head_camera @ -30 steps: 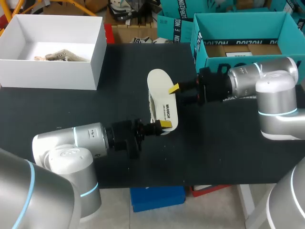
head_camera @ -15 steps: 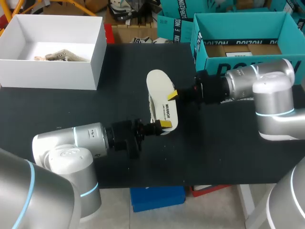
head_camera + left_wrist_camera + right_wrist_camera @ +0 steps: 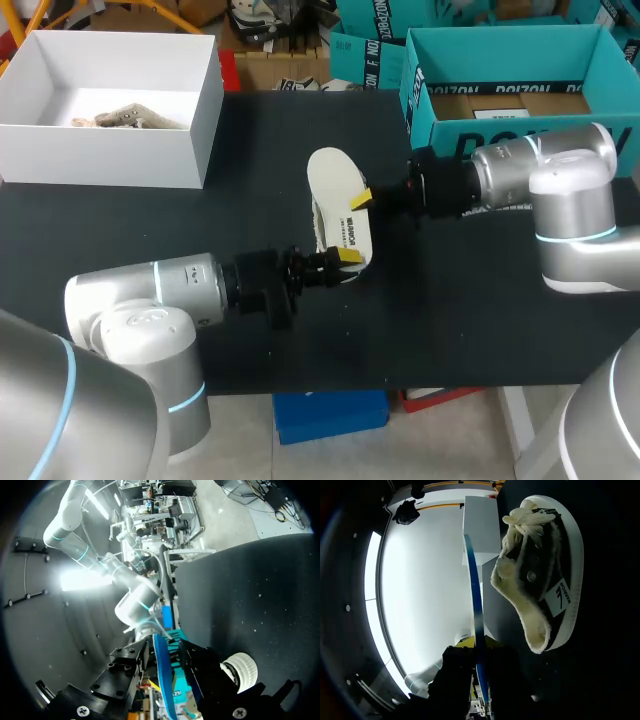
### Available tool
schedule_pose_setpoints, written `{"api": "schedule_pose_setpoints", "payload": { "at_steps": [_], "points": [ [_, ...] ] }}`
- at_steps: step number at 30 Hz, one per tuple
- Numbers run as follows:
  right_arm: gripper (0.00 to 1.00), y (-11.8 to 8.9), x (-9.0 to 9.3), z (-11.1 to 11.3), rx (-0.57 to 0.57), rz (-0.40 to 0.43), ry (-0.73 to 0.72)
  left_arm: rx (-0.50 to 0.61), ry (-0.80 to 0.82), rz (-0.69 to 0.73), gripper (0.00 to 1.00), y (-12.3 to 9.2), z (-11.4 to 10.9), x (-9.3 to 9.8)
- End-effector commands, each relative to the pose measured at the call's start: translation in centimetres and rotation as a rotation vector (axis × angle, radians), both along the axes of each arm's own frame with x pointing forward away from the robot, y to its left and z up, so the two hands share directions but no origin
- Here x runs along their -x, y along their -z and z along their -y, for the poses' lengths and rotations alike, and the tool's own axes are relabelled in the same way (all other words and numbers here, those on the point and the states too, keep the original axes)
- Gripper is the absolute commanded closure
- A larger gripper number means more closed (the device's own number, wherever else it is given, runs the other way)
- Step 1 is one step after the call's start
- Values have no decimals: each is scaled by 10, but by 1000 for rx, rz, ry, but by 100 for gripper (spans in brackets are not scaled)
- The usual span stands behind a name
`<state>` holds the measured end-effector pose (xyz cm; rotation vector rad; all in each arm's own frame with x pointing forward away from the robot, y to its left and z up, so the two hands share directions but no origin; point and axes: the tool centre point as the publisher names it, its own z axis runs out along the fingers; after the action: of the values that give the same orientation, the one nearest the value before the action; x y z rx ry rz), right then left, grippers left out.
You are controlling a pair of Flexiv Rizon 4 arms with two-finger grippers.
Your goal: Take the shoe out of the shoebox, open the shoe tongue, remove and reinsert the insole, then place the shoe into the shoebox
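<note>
The white box [image 3: 110, 155] sits far left on the counter [image 3: 150, 230]. Nearer, the left end effector [image 3: 340, 262] meets the near end of the insole [image 3: 330, 175]. Whether it is gripping I cannot tell, but its jaws are opening. The shoe stands upright mid-counter, outside any box. The right end effector [image 3: 362, 197], spread a second ago, is now clenched at the insole's right edge, apparently holding it. I'd guess they are handling the insole.

A matte black table [image 3: 262, 158] spans the scene from left to right, evenly lit and flecked with faint pale specks.
</note>
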<state>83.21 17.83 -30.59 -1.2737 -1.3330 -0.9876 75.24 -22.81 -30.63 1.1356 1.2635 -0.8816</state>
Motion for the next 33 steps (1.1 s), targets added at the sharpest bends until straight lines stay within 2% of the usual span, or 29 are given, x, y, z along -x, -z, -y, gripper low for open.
{"api": "schedule_pose_setpoints", "payload": {
  "at_steps": [1,9,12,17,24,33],
  "points": [
    [100,2,-1,-1,-1,0,-1,-160,-47,-75,0,-21,-19,4],
    [100,2,-1,-1,-1,0,-1,-442,-76,-214,0,-44,-61,7],
    [100,2,-1,-1,-1,0,-1,-491,-49,-225,0,-59,-69,8],
    [100,2,-1,-1,-1,0,-1,-600,35,-234,0,-88,-72,3],
    [100,2,-1,-1,-1,0,-1,-743,58,-349,0,-112,-72,-17],
    [100,2,-1,-1,-1,0,-1,-940,112,-288,0,-136,-59,-26]
  ]
}}
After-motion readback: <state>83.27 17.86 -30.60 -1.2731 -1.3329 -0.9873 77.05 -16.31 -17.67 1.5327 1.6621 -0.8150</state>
